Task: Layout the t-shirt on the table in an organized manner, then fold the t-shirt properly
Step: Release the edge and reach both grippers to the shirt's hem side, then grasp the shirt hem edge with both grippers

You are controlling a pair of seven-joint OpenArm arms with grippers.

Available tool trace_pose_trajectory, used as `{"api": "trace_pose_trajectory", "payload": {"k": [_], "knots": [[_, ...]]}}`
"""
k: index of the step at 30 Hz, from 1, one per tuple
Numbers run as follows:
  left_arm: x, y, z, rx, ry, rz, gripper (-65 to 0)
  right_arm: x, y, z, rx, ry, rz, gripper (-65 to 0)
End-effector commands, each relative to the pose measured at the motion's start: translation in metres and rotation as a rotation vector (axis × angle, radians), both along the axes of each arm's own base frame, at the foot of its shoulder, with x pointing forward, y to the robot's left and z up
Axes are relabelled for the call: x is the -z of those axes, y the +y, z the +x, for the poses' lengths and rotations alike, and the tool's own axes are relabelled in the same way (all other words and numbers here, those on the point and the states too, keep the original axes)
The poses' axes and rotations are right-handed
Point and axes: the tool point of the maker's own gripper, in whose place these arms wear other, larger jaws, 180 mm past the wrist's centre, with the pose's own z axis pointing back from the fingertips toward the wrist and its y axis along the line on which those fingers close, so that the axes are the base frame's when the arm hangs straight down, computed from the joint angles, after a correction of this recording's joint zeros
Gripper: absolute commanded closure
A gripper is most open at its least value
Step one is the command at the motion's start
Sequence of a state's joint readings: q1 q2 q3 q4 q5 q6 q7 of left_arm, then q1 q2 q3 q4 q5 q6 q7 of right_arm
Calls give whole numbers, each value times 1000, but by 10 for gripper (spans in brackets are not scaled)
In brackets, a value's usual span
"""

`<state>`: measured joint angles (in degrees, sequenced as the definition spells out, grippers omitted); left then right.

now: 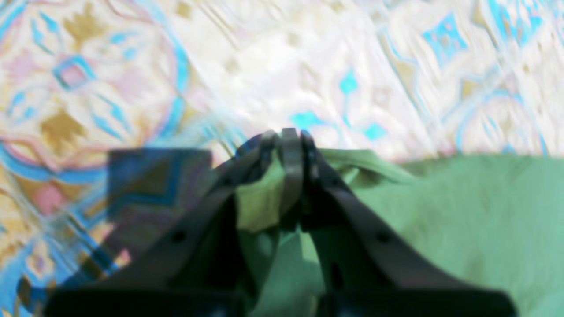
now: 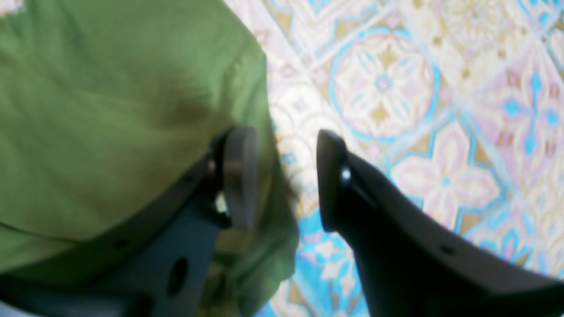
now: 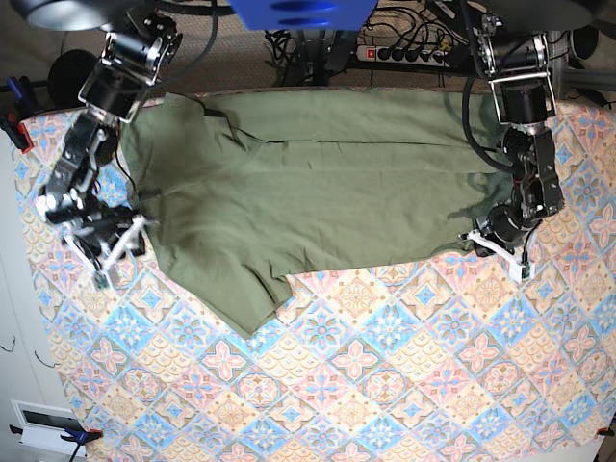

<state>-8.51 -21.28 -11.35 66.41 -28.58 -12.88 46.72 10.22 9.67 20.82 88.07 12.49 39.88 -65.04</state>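
The olive-green t-shirt (image 3: 318,192) lies spread across the far half of the table (image 3: 385,385), with one sleeve pointing toward the near left. My left gripper (image 1: 288,141) is shut on a raised fold of the t-shirt (image 1: 462,211) at its edge, over the patterned cloth of the table (image 1: 286,66). In the base view this left gripper (image 3: 478,236) is at the shirt's right edge. My right gripper (image 2: 284,136) is open and straddles the edge of the t-shirt (image 2: 110,88): one finger is over the fabric, the other over the table (image 2: 418,88). In the base view the right gripper (image 3: 135,236) is at the shirt's left side.
A power strip with cables (image 3: 404,48) lies behind the table's far edge. A clamp (image 3: 14,125) grips the left table edge and another clamp (image 3: 82,438) sits at the near left corner. The near half of the table shows mostly patterned cloth.
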Motion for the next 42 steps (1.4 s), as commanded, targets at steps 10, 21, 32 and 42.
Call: {"api": "trace_pose_trajectory", "payload": {"k": [10,21,32,42], "knots": [[-19,-1,-3,31,-55,37,0,7,29,64,-139,-36,36,-226],[-18,-1,-4,32,-53,37,0,29,-9,69,-62,-16,94,-226],[-20,-1,-1,32,-59,36,0,51,25,59,-199,63,37,-226],[-20,-1,-1,32,-59,36,0,54,27,57,-206,77,33,-214]]}}
